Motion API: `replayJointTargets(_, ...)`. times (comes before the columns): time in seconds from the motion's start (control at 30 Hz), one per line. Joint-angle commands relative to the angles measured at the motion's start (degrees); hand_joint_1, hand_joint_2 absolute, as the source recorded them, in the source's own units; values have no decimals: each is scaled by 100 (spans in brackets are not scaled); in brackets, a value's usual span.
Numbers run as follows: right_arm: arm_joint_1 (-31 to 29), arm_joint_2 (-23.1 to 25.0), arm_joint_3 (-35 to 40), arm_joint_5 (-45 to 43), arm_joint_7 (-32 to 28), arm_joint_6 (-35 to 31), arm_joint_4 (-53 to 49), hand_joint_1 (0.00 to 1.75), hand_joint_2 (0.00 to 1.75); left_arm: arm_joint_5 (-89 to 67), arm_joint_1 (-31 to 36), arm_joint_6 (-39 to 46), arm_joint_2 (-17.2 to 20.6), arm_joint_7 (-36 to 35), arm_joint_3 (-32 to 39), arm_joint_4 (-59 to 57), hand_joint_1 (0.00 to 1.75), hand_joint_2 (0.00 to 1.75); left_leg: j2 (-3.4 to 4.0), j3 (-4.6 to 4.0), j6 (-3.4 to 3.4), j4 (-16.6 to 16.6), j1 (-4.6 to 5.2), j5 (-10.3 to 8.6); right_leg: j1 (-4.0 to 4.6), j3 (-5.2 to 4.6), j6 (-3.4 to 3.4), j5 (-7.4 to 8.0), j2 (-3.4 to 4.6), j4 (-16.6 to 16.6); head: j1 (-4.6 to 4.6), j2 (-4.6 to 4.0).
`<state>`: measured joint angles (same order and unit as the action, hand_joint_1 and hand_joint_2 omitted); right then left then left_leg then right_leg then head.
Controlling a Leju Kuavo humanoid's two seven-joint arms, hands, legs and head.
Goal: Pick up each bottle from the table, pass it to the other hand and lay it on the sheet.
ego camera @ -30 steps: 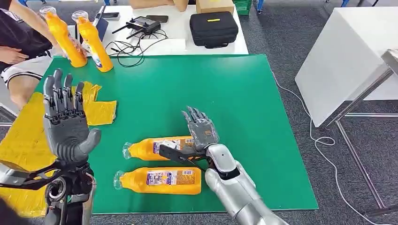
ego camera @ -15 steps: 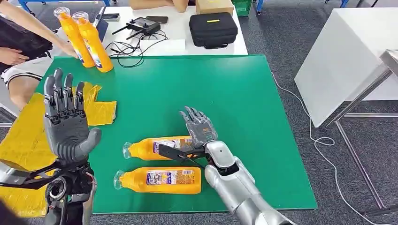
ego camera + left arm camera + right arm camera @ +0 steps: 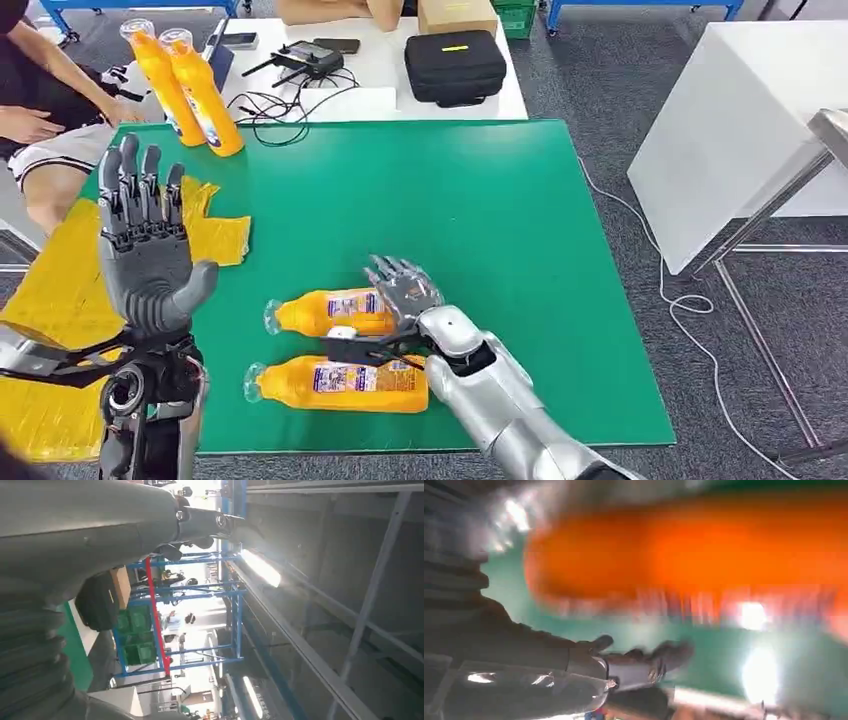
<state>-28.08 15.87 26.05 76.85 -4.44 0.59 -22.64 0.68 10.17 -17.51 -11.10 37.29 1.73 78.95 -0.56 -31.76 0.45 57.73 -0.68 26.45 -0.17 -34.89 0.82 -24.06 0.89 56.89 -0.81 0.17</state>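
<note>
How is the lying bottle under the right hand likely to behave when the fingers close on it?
The far lying bottle is round and on its side on the green mat, so it may roll away from the right hand. It looks full of orange liquid, so probably fairly heavy. The smooth plastic and glossy label could slip.

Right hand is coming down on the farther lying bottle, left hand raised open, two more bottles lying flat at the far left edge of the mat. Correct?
Not quite. In the head view the two far-left bottles stand upright, not flat. The rest holds: the right hand is over the farther lying bottle, the nearer bottle lies beside it, and the left hand is raised, open.
</note>
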Motion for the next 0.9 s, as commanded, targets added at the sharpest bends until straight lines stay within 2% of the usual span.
replayJointTargets(0.03,-125,-107,240,-160,-396,84,319,0,175,37,341,47,68,4,-55,-652,0,175,5,10,1,-10,-1,2,2,9,-10,9,-5,-11,-4,0)
replayJointTargets(0.1,-82,-108,298,-285,-586,141,187,0,175,49,343,58,70,14,-64,-667,0,175,3,14,1,-8,-1,3,1,10,-10,4,-10,-8,-4,0)
replayJointTargets(0.23,-21,-141,422,-280,-552,92,33,0,175,56,337,69,73,19,-62,-668,0,175,3,42,1,-27,-5,8,9,39,-8,-2,-20,-28,-4,0)
replayJointTargets(0.3,13,-177,475,-275,-301,17,-24,0,175,55,312,82,62,18,-55,-603,0,175,4,-5,-1,-7,0,1,1,-11,-9,6,-8,-7,-4,0)
replayJointTargets(0.33,13,-213,476,-235,-37,-65,-22,0,175,49,300,78,48,6,-66,-570,0,175,2,-1,0,-8,-2,2,4,-5,-9,5,-12,-10,-4,0)
replayJointTargets(0.67,-5,-263,479,-216,77,-130,6,0,175,36,278,75,31,-22,-84,-509,0,175,4,-6,0,-8,0,3,2,-9,-8,5,-11,-9,-4,0)
replayJointTargets(0.8,-26,-316,492,-41,663,-315,119,0,175,-12,258,78,-11,-100,-84,-463,0,175,0,-7,-1,-7,-2,3,3,-9,-9,4,-14,-9,-4,0)
replayJointTargets(0.83,-18,-333,482,-25,720,-328,143,10,175,-22,248,78,-20,-110,-93,-453,0,175,0,-4,0,-8,-1,3,2,-7,-9,3,-15,-9,-4,-2)
replayJointTargets(0.87,-19,-343,495,79,858,-306,196,37,175,-41,238,86,-33,-128,-87,-443,0,175,-2,2,1,-11,-1,4,3,1,-8,1,-19,-12,-4,0)
replayJointTargets(0.9,-11,-348,493,119,905,-275,231,75,175,-51,243,86,-37,-138,-91,-448,0,175,-3,-11,0,-7,0,1,1,-12,-8,4,-16,-8,-4,0)
